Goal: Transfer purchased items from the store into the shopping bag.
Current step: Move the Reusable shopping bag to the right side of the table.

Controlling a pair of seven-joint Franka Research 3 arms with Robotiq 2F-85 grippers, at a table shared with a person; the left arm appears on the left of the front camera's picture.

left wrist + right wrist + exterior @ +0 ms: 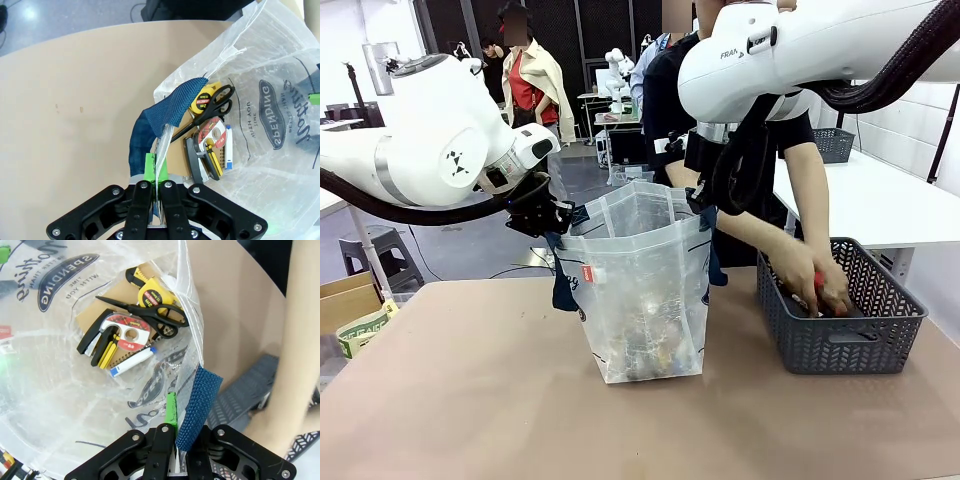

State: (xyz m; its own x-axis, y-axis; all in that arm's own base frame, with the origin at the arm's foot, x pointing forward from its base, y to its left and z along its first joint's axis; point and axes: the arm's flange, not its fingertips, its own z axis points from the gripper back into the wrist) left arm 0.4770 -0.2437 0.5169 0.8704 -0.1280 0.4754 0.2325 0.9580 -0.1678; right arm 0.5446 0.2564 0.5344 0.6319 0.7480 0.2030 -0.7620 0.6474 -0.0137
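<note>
The left gripper (156, 172) has its two fingers pressed together on the rim of the shopping bag (280, 165), the thin plastic edge pinched beside a green pad (149, 165), with the navy strap (150, 125) curving off just beside the grip. The right gripper (175, 426) is likewise closed on the opposite rim, where the plastic and the strap's end run down between its fingers. In the front view the left gripper (542, 212) holds the bag's left edge up, and the bag (640, 300) stands open-mouthed on the brown table (470, 400), near the middle; the right gripper there sits behind its own arm's cables and is hard to make out. Inside the bag, on a piece of brown card, lie a yellow tape measure (152, 295), black scissors (145, 312), a roll of tape in a red and white dispenser (127, 330) and a small white and blue item (132, 361) whose print is too small to read. To the right of the bag stands a dark grey basket (880, 340); the person's hands (815, 285) reach down into it, curled around something red that the basket wall mostly hides.
</note>
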